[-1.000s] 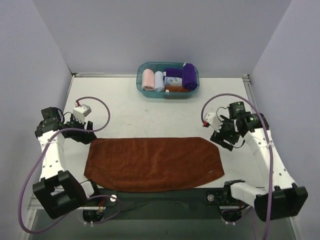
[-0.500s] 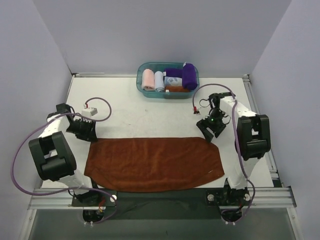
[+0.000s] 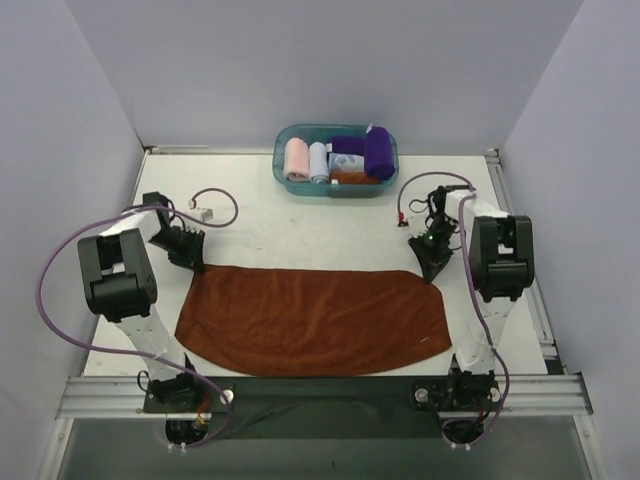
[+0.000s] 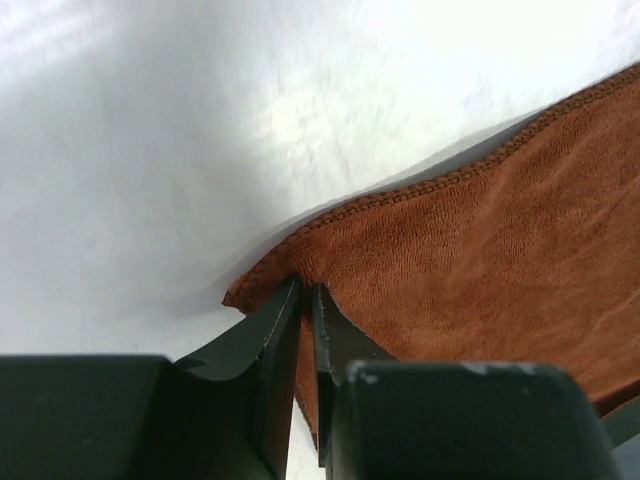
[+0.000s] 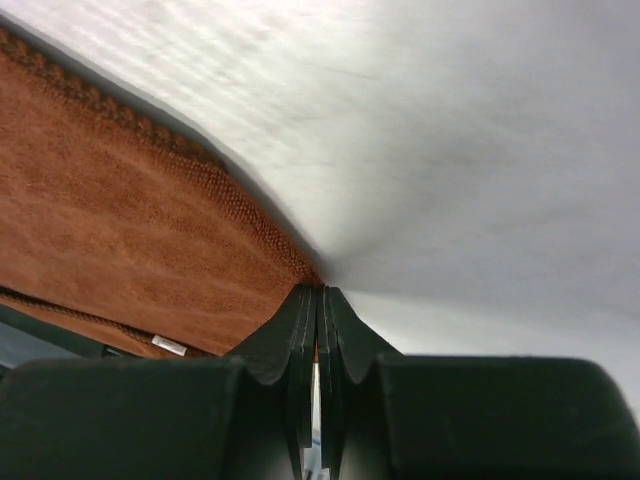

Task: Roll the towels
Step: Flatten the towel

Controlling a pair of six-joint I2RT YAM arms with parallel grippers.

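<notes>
Rust-brown towel [image 3: 315,320] lies flat on tabletop [image 3: 290,225], long axis L-R across both arms. Left hand [image 3: 192,258] is pinched almost together on the far-left corner; right hand [image 3: 434,268] is clamped tight on the far-right corner. Cloth runs from both hands toward the bases, each arm nearest its own corner. Purple towel [image 3: 378,152] sits rolled in bin [image 3: 279,160].
</notes>
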